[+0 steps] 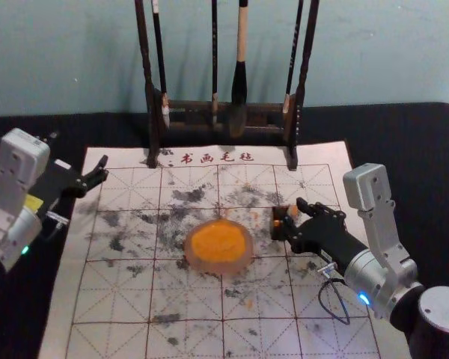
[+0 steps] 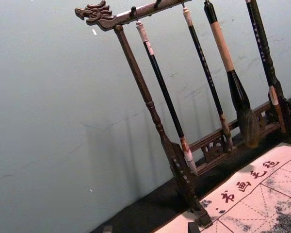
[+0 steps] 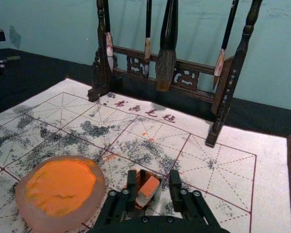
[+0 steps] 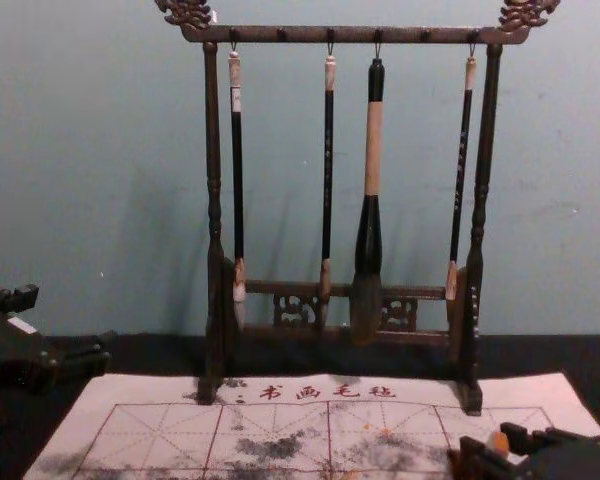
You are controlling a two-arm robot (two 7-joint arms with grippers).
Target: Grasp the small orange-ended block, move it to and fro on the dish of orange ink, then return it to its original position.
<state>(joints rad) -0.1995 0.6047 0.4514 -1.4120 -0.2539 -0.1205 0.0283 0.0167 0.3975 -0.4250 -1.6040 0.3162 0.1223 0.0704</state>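
Head: high, down on mat (image 1: 112, 329) | chest: low, level | left wrist: tilted, facing rack (image 1: 191, 106) | right wrist: close, forward-down | all share rack

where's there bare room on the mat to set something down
Free: the mat in front of the dish, and between dish and left gripper. Crowded: right of the dish, where the right gripper is at the block, and along the rack.

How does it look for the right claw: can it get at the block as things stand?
Probably yes: the right claw is only partly open, its jaws on either side of the block with the way in looking free, though the box close by might crowd them.
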